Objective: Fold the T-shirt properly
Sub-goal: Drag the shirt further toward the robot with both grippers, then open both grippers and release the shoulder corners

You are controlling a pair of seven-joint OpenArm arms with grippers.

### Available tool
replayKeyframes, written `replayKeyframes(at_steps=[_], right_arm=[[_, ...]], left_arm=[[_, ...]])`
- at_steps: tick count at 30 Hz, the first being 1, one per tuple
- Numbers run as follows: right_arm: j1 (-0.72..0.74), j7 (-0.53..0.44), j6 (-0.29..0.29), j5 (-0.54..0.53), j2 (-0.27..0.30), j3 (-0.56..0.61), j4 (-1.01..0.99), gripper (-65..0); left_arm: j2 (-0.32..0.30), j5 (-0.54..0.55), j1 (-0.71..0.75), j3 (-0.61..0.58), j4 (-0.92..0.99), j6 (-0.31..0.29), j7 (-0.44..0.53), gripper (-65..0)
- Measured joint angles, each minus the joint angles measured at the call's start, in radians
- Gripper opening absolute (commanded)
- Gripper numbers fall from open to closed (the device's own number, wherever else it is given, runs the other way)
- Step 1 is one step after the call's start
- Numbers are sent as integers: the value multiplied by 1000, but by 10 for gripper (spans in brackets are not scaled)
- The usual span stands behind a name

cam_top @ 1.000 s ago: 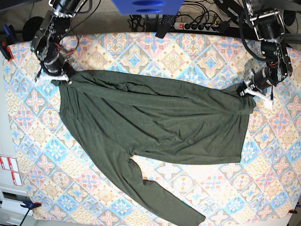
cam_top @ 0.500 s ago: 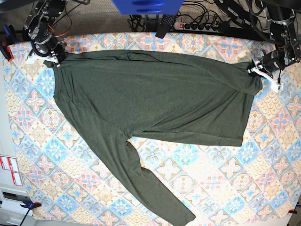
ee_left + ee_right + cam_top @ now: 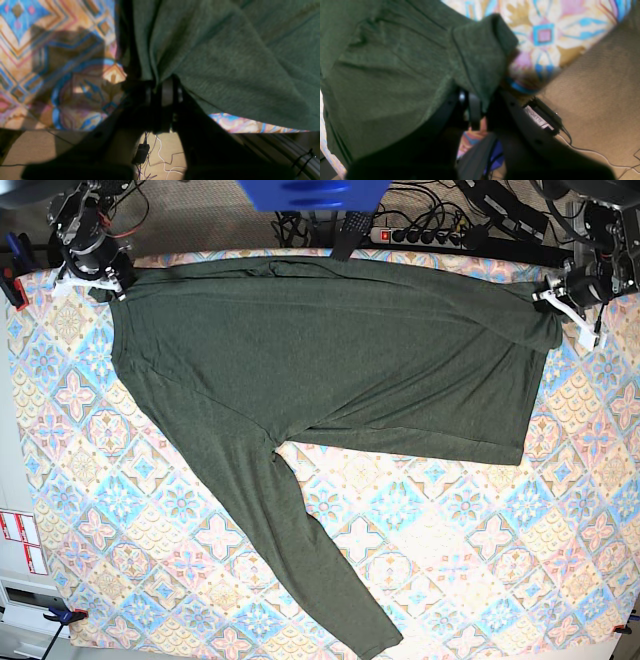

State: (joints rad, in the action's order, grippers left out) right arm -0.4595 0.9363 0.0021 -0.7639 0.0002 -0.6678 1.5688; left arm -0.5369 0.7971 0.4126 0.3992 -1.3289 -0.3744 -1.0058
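Note:
The dark olive-green T-shirt (image 3: pixel 330 370) lies spread across the far half of the patterned table, stretched between both grippers. One long sleeve (image 3: pixel 300 560) trails diagonally toward the near edge. My left gripper (image 3: pixel 565 290) is at the far right corner, shut on a bunched corner of the shirt; its wrist view shows the fabric (image 3: pixel 225 62) pinched in the left gripper (image 3: pixel 160 92). At the far left corner my right gripper (image 3: pixel 95 278) is shut on the other corner. There the cloth (image 3: pixel 395 62) folds over the right gripper (image 3: pixel 476 110).
The tiled-pattern tablecloth (image 3: pixel 480 560) lies bare in the near right part. Behind the far edge are a power strip (image 3: pixel 420 235), cables and a blue object (image 3: pixel 310 192). A clamp (image 3: pixel 10 285) sits on the left edge. Floor with cables (image 3: pixel 155 160) shows beyond the table.
Both grippers have moved toward the far edge and outward, dragging the shirt with them. The body now lies flatter and tauter, and the sleeve still reaches the near edge.

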Motion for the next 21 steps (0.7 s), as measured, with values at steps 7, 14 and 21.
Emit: replayKeyframes(at_steps=[7,14,21], right_arm=[[-1,-9,-7,7,3,33,2,-505],[-3,-17,-3,3,3,33,4,-415],[-2,-14,-8,15,0,-32,4,-410]], left_arm=[[22,-7,0,2,0,3,3,-599],[21,-2,2,3,-3,3,3,-463],[-10,-11,23,6,-4,8,3,-457]])
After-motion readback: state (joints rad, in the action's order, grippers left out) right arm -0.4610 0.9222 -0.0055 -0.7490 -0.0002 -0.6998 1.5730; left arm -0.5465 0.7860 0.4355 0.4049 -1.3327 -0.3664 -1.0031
